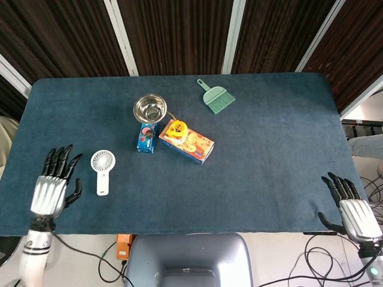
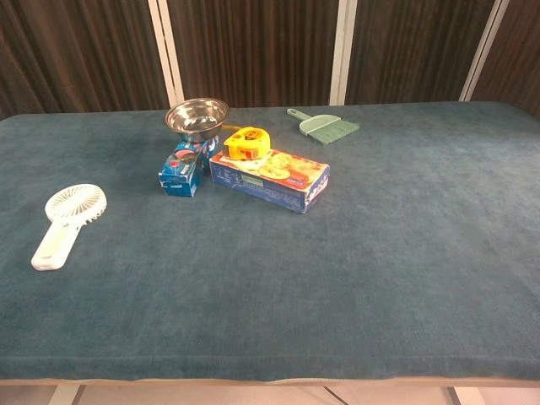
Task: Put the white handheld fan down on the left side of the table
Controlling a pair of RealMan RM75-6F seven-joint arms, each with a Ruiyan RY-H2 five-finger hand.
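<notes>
The white handheld fan (image 1: 102, 170) lies flat on the blue table (image 1: 269, 155) at the left, its round head toward the back and its handle toward the front edge; the chest view shows the fan (image 2: 66, 220) lying alone. My left hand (image 1: 52, 185) hovers left of it, apart from it, fingers spread and holding nothing. My right hand (image 1: 353, 206) sits off the table's front right corner, fingers spread and empty. Neither hand appears in the chest view.
A steel bowl (image 1: 149, 108), a small blue packet (image 1: 145, 137), a yellow tape measure (image 1: 175, 128) and a blue snack box (image 1: 190, 144) cluster at the centre left. A green dustpan brush (image 1: 216, 97) lies at the back.
</notes>
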